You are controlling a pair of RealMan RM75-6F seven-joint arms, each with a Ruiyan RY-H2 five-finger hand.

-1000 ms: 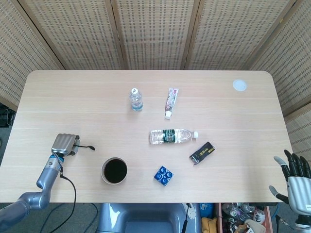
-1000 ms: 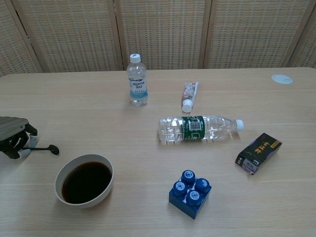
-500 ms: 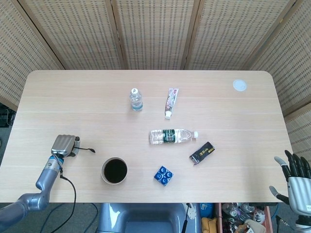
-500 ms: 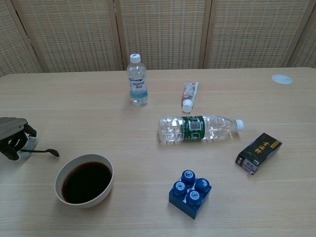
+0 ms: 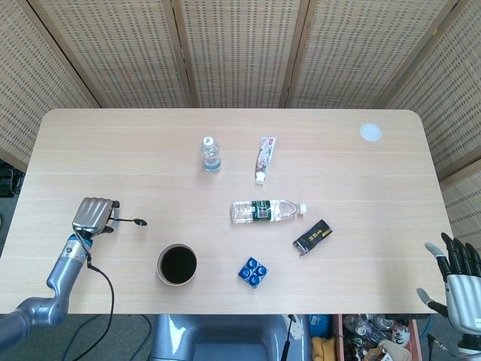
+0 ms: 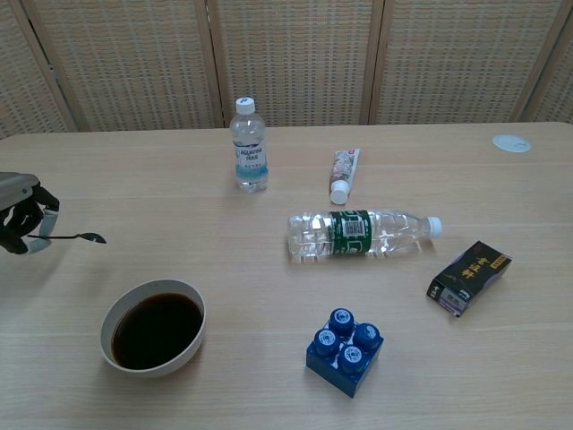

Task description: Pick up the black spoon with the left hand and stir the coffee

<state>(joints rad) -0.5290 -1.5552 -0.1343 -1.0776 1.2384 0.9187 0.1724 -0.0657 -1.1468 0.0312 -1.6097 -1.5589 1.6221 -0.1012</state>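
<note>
My left hand (image 5: 91, 215) (image 6: 19, 218) hangs over the table's left side and grips the black spoon (image 5: 132, 222) (image 6: 73, 237) by its handle. The spoon is lifted off the table and points right, bowl end outward. The white cup of coffee (image 5: 176, 264) (image 6: 154, 326) stands to the right of the hand and nearer the front edge. My right hand (image 5: 458, 278) is off the table at the lower right of the head view, fingers spread and holding nothing.
An upright small water bottle (image 5: 211, 153), a toothpaste tube (image 5: 264, 159), a lying water bottle (image 5: 266, 210), a black box (image 5: 313, 237) and a blue block (image 5: 254, 271) are spread over the table's middle. A white disc (image 5: 370, 132) lies far right.
My left hand has risen from the table with the spoon in it, moving slightly back and left. The right hand has stayed still.
</note>
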